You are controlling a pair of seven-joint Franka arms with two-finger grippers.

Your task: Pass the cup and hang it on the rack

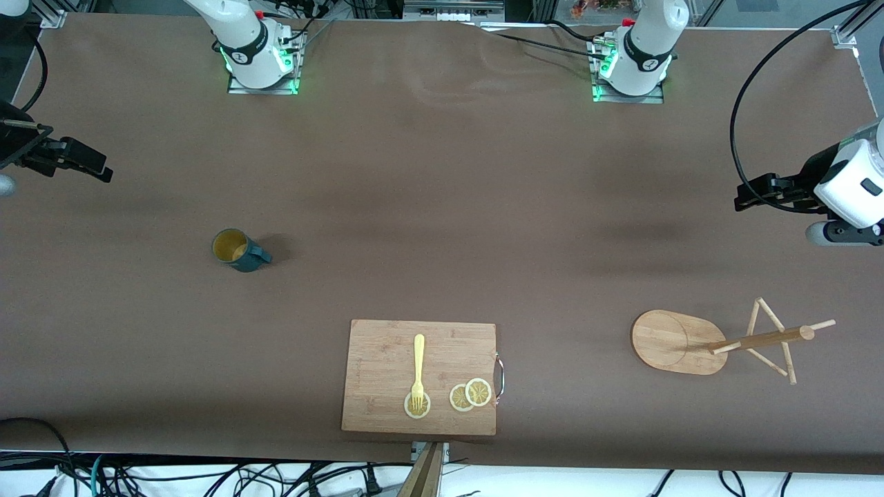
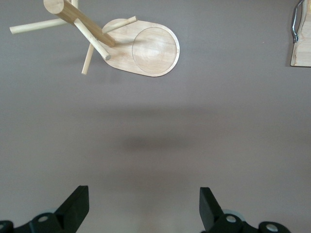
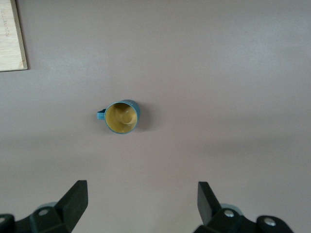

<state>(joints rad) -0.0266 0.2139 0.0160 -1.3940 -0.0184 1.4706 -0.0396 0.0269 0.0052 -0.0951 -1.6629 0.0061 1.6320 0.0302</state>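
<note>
The dark teal cup (image 1: pixel 239 250) stands upright on the table toward the right arm's end, its tan inside showing; it also shows in the right wrist view (image 3: pixel 122 117). The wooden rack (image 1: pixel 680 342) stands toward the left arm's end, its pole and pegs (image 1: pixel 766 338) seen from above; it also shows in the left wrist view (image 2: pixel 141 47). My right gripper (image 1: pixel 86 166) hangs open and empty above the table at the right arm's end; its fingers show in the right wrist view (image 3: pixel 141 201). My left gripper (image 1: pixel 756 193) hangs open and empty above the left arm's end (image 2: pixel 144 204).
A bamboo cutting board (image 1: pixel 387 359) with a yellow fork (image 1: pixel 418 369) and lemon slices (image 1: pixel 469 395) lies near the front edge, between cup and rack. Its corner shows in both wrist views (image 2: pixel 301 43) (image 3: pixel 10 36).
</note>
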